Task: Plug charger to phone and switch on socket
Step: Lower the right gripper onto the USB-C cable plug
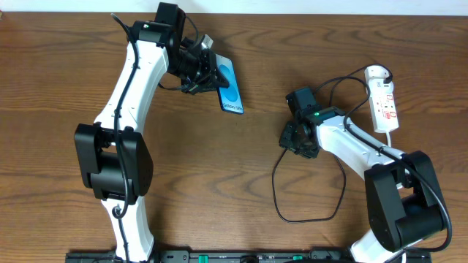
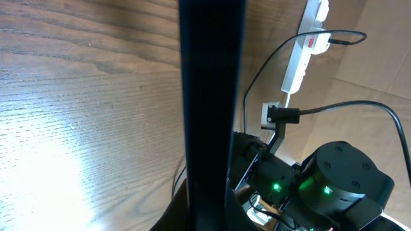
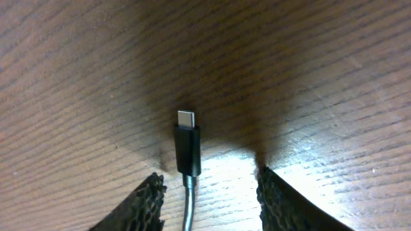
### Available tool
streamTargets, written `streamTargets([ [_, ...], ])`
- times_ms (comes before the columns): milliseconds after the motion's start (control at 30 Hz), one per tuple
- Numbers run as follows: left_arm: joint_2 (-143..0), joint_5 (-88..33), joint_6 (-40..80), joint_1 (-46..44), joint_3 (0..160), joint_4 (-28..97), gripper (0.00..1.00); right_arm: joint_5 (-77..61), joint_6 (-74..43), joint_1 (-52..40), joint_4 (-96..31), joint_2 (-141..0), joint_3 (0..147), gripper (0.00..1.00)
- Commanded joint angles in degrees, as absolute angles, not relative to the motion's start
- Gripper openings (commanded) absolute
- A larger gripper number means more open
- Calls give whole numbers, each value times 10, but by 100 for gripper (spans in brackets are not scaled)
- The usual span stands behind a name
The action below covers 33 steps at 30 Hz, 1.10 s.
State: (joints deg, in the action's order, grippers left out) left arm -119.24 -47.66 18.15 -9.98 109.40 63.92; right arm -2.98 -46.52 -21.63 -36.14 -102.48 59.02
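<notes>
My left gripper point(image 1: 199, 73) is shut on the phone point(image 1: 230, 86) and holds it tilted above the table at the top centre, its cyan screen facing up. In the left wrist view the phone point(image 2: 212, 96) is a dark upright bar seen edge-on. The charger's black cable point(image 1: 274, 190) loops across the table to the socket point(image 1: 384, 98) at the right. Its connector tip point(image 3: 187, 144) lies flat on the wood between the fingers of my right gripper point(image 3: 209, 192), which is open and low over the table point(image 1: 296, 139). The fingers do not touch it.
The white power strip also shows in the left wrist view point(image 2: 298, 58) with a red switch mark, beyond the right arm point(image 2: 340, 183). Both arm bases stand at the table's front edge. Bare wood lies between the arms point(image 1: 219, 168).
</notes>
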Motion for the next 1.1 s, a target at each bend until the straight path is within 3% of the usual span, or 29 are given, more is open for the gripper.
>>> streamTargets([
  [0,-1176,-485,174,-101,1097,640,7,-29,-469,-219,-362,-1028,588,41],
  [767,-1176,-485,174,-101,1097,640,7,-55,-489,-236,-352,-1059,587,27],
  [1067,-1176,-486,174,-101,1097,640,7,-35,-488,-236,-351,-1059,587,26],
])
